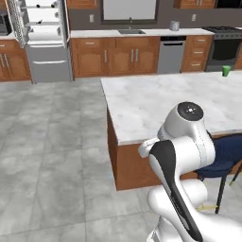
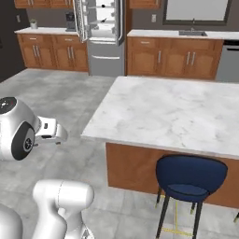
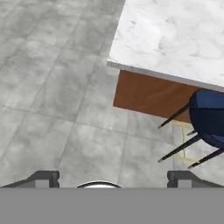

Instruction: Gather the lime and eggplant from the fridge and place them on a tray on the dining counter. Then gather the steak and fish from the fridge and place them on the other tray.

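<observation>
**Transit toward fridge, nothing in the jaws**

gripper (image 3: 112, 179) spread wide, both finger tips at the bottom corners of the hand view with bare floor between them, nothing held; it looks down at grey floor tiles.

Left to right from the jaws: far ahead and to the left, the fridge (image 1: 45, 61) stands against the back wall with its upper doors swung open, white shelves showing; small dark specks sit on the shelves but too small to tell lime, eggplant, steak or fish apart; ahead and to the right of the jaws, the dining counter (image 2: 172, 112), its marble corner nearest, well apart from the fingers; below its edge a blue stool (image 2: 190, 176); far right end of the marble, a green cup (image 1: 226, 70), not the lime; no tray can be made out from here.

Judged step: drive to the fridge for the first pick, lime or eggplant; task looks barely begun.

To do it well: keep the arm tucked while the base rolls; pass the counter corner with room on the right; stop square to the open doors, clear of the left door's swing; keep the jaws released until a shelf item sits between them; identify the round green ball up close before committing.
</observation>
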